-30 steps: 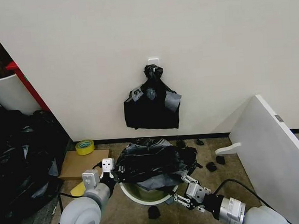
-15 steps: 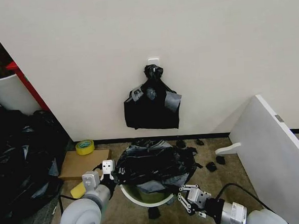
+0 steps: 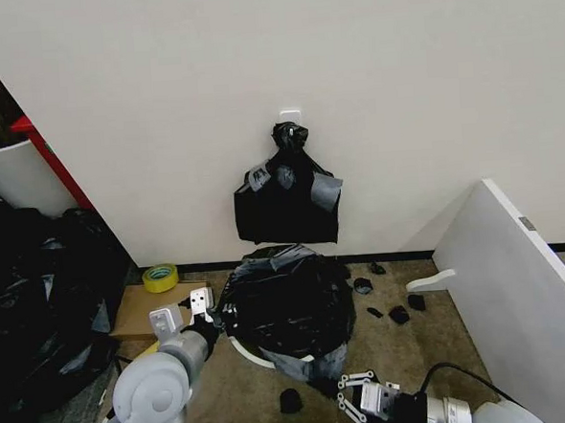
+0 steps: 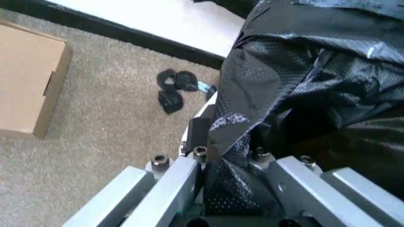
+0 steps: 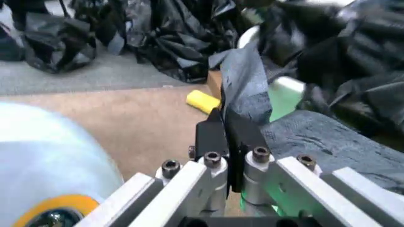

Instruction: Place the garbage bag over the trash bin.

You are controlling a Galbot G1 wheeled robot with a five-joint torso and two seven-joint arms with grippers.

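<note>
The garbage bag point(image 3: 290, 305), glossy black and crinkled, bulges over the trash bin, of which a cream-white arc of rim point(image 3: 251, 353) shows at the lower left. My left gripper point(image 3: 200, 307) sits at the bag's left side. In the left wrist view it point(image 4: 228, 142) is shut on a fold of the bag point(image 4: 303, 80). My right gripper point(image 3: 357, 402) is low in front of the bin, below the bag's hanging flap. The right wrist view shows it point(image 5: 228, 135) shut on a strip of the bag point(image 5: 245, 90), with the bin's pale wall point(image 5: 281, 97) behind.
A knotted bundle of black bags point(image 3: 286, 197) hangs on the wall above. A yellow tape roll point(image 3: 160, 276) and cardboard point(image 3: 140, 311) lie to the left, beside a heap of black bags point(image 3: 39, 303). A white board point(image 3: 517, 283) leans at the right. Black scraps point(image 3: 396, 313) dot the carpet.
The bag has been drawn up and spread, now covering most of the bin's rim and opening. My right gripper has pulled back toward me; the left gripper has risen slightly.
</note>
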